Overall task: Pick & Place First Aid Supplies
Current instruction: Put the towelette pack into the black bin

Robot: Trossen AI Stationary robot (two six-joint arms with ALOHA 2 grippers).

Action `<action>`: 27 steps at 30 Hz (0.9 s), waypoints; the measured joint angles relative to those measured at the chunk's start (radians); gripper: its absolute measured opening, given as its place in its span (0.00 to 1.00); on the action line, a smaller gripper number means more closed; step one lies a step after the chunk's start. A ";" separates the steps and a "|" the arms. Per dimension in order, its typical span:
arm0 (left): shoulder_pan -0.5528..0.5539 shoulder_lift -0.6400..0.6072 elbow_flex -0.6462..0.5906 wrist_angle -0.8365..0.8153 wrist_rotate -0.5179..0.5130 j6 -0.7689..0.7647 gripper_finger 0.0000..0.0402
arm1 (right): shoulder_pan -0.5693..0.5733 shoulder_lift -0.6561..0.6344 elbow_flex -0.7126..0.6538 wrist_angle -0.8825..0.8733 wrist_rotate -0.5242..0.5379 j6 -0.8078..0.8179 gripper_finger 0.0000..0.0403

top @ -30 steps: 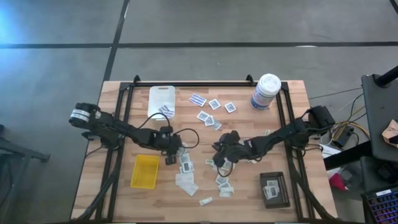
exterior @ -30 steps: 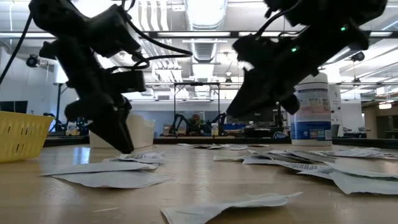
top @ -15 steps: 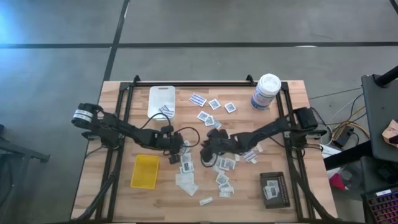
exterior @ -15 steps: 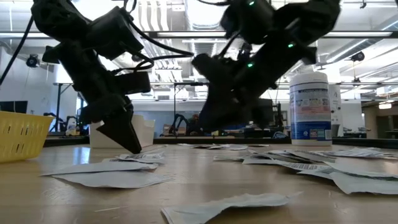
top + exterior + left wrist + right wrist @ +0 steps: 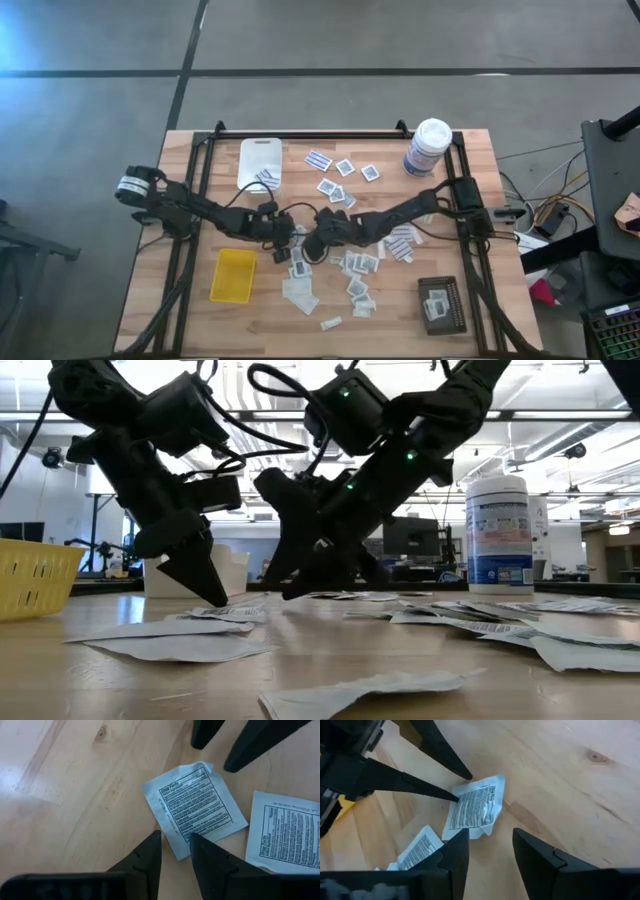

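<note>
Wooden table [image 5: 470, 150] on a grey floor. High view: first aid packets lie scattered mid-table; the left gripper [image 5: 283, 247] and right gripper [image 5: 312, 247] converge just beside each other. Left wrist view: fingers [image 5: 145, 860], slightly parted and empty, sit at the edge of one printed packet [image 5: 194, 805]. Right wrist view: fingers [image 5: 540, 860] partly open, empty, near the same packet [image 5: 472, 810]. Let only one gripper close on the packet's edge; keep the other clear to avoid collision.
</note>
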 joint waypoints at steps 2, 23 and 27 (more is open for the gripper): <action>0.000 0.000 -0.001 0.006 0.000 0.000 0.27 | -0.007 0.011 0.008 0.006 -0.016 0.007 0.38; 0.001 0.003 -0.003 0.080 -0.026 0.049 0.27 | -0.025 0.028 0.005 0.056 -0.081 -0.027 0.17; 0.001 0.003 -0.003 0.082 -0.028 0.050 0.27 | -0.025 0.028 0.005 0.056 -0.082 -0.055 0.09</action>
